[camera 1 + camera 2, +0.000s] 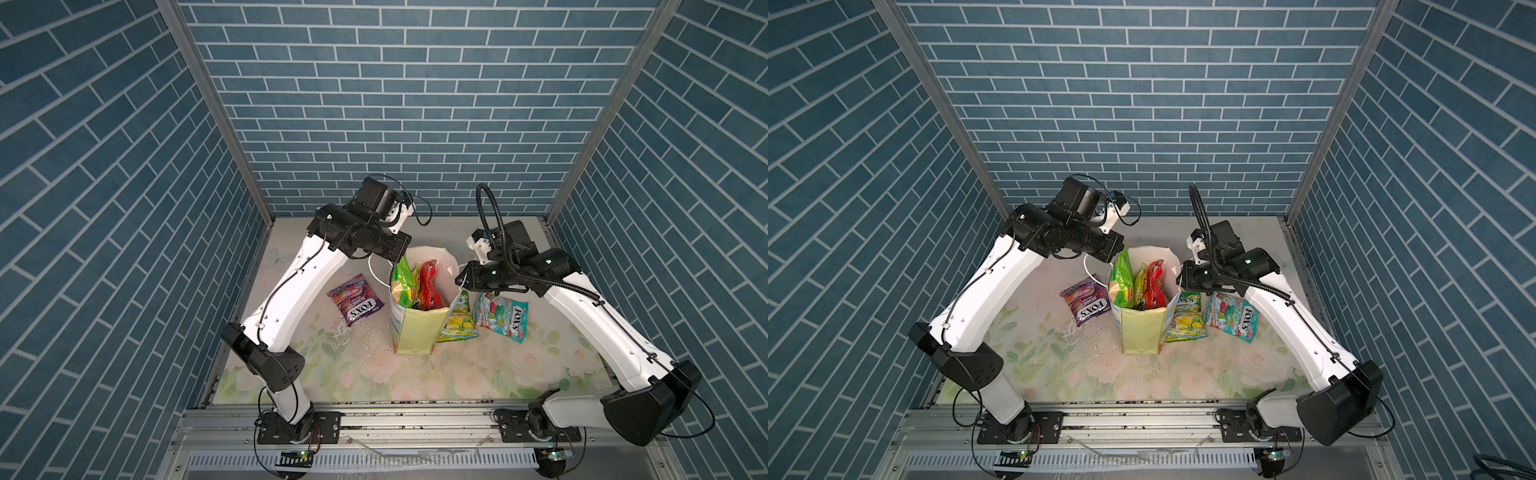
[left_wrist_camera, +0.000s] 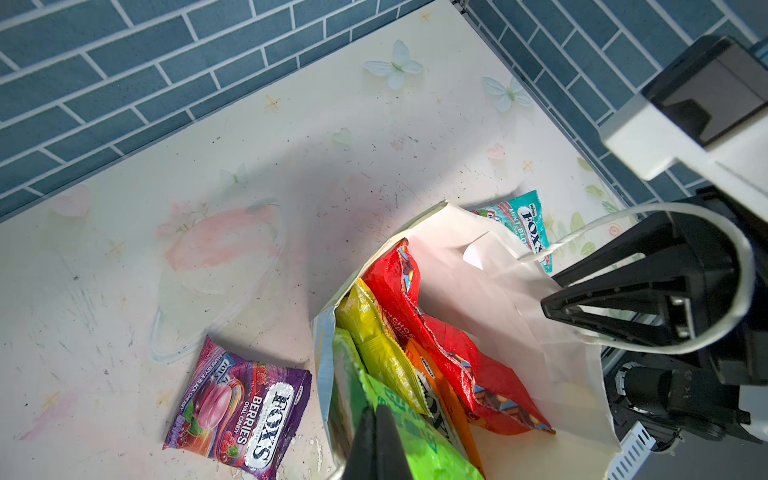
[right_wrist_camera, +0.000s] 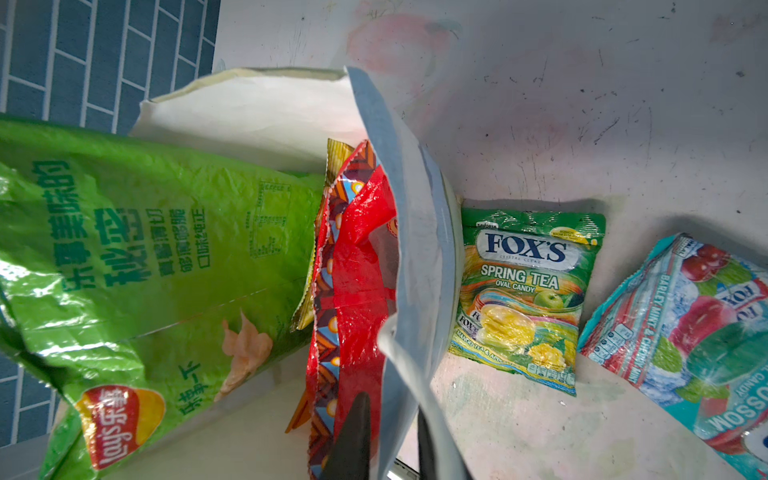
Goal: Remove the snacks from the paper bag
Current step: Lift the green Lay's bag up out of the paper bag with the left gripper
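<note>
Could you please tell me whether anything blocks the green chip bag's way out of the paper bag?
Nothing visible covers the open mouth of the paper bag. The left pincer is shut on the green chip bag, the right pincer pinches the bag's side wall, off that path. The purple FOX'S pack lies on the table left of it.

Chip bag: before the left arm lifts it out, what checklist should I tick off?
1. left gripper shut on chip bag: ok.
2. right gripper pinching paper bag wall: ok.
3. paper bag upright: ok.
4. cord handle clear of both arms: not ok, it loops round the right gripper.
5. red pack free of chip bag: cannot tell.
</note>
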`<move>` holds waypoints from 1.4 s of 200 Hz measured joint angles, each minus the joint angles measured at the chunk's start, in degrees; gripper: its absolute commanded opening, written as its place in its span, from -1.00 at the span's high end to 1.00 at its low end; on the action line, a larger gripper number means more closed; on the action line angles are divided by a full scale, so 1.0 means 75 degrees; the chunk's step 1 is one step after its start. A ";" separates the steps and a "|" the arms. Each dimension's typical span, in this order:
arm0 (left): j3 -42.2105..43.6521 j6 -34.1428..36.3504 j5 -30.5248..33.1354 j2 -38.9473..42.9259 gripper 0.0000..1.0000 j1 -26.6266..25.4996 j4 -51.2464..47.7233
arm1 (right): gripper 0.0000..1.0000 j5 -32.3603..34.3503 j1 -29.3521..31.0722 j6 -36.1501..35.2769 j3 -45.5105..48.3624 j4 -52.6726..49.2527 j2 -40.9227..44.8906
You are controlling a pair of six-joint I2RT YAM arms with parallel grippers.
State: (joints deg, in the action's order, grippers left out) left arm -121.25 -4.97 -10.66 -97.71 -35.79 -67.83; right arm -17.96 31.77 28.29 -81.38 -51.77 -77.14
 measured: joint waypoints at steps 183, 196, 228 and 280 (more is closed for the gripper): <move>-0.0985 -0.0096 -0.0574 0.0356 1.00 0.0300 0.0079 | 0.58 0.0178 0.0289 0.0000 -0.0172 0.0052 -0.0198; -0.1081 -0.0105 -0.0612 0.0370 1.00 0.0318 0.0073 | 0.58 0.0195 0.0303 0.0000 -0.0172 0.0050 -0.0201; -0.1300 -0.0111 -0.0714 0.0385 1.00 0.0396 0.0061 | 0.58 0.0224 0.0309 0.0000 -0.0172 0.0050 -0.0201; -0.1708 -0.0227 -0.1029 0.0425 1.00 0.0848 0.0181 | 0.58 0.0230 0.0323 0.0000 -0.0207 0.0047 -0.0207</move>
State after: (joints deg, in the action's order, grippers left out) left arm -134.06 -6.68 -18.37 -94.52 -29.43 -66.48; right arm -16.23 34.20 28.29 -82.94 -51.42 -78.70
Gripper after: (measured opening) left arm 0.043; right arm 0.213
